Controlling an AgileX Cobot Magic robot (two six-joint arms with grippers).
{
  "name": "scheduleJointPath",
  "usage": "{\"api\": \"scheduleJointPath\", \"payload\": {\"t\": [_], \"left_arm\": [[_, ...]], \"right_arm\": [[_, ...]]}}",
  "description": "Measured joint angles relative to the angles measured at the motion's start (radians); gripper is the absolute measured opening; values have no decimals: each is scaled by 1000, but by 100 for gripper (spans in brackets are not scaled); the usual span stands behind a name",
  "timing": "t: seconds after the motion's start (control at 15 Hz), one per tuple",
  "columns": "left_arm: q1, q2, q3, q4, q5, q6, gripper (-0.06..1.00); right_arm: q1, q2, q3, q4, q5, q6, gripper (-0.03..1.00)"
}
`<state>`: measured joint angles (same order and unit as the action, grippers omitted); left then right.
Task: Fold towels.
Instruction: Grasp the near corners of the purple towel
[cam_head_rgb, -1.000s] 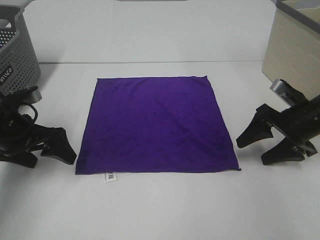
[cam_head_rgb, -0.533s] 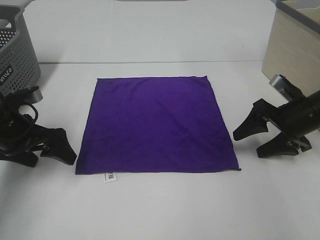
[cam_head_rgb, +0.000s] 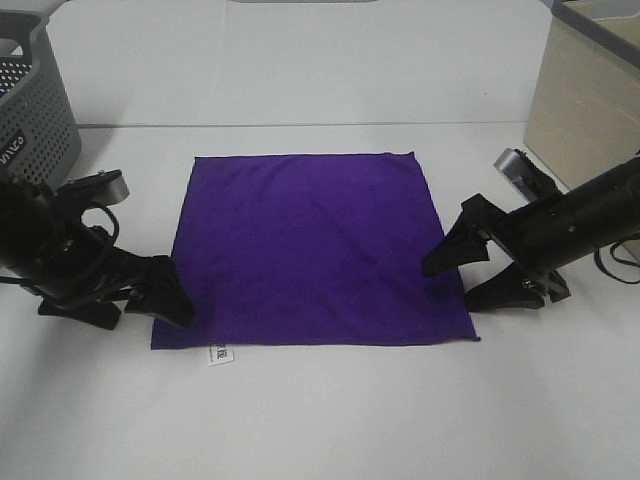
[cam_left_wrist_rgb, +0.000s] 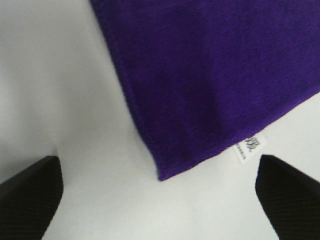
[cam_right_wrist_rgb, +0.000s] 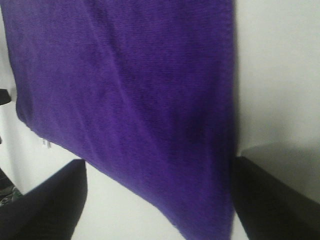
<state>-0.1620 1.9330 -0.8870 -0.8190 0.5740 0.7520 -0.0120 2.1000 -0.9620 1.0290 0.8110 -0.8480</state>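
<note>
The deep purple towel lies flat and unfolded on the white table, its white care tag at the near edge by the left corner. My left gripper is open and low at the towel's near-left corner, touching nothing. In the left wrist view that corner and the tag lie between its fingers. My right gripper is open at the towel's right edge near the front corner. In the right wrist view the towel runs between its fingers.
A grey perforated basket stands at the back left. A beige box stands at the back right. A wall line runs behind the towel's far edge.
Both grippers have moved inward toward the towel: the left to its near-left corner, the right to its right edge. The towel has not moved.
</note>
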Motion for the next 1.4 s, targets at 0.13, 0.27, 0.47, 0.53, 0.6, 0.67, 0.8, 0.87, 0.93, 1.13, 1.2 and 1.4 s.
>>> {"api": "scheduleJointPath", "payload": {"t": [0.13,0.27,0.47,0.53,0.6,0.67,0.8,0.87,0.93,1.13,1.2,1.4], "left_arm": [[-43,48,-60,-62,48,0,98],[-93,114,-145,-133,119,-15,97],[-135,182,-230,-197,184,-62,97],[-138,185,-233,-206,194,-64,97],[-138,188,-235,-206,200,-64,97],[-138,189,-238,-204,206,-64,97],[-138,190,-239,-202,210,-64,97],[-138,190,-239,-200,211,-64,97],[-138,190,-239,-200,211,-64,97],[-138,190,-239,-198,216,-64,96],[-139,190,-239,-192,208,-72,94],[-141,200,-236,-142,140,-125,46]], "right_arm": [[33,22,-6,30,31,-1,77],[37,29,-7,44,48,-1,77],[37,30,-7,44,49,-1,77],[37,30,-7,44,49,-1,77],[37,30,-7,44,49,-1,77],[37,30,-7,44,49,-1,77],[37,30,-7,44,49,-1,77],[37,30,-7,44,48,-1,76],[37,31,-7,44,45,-1,74],[37,39,-7,42,41,-1,68],[37,39,-7,37,39,-1,65],[37,41,-6,9,6,-1,46]]}}
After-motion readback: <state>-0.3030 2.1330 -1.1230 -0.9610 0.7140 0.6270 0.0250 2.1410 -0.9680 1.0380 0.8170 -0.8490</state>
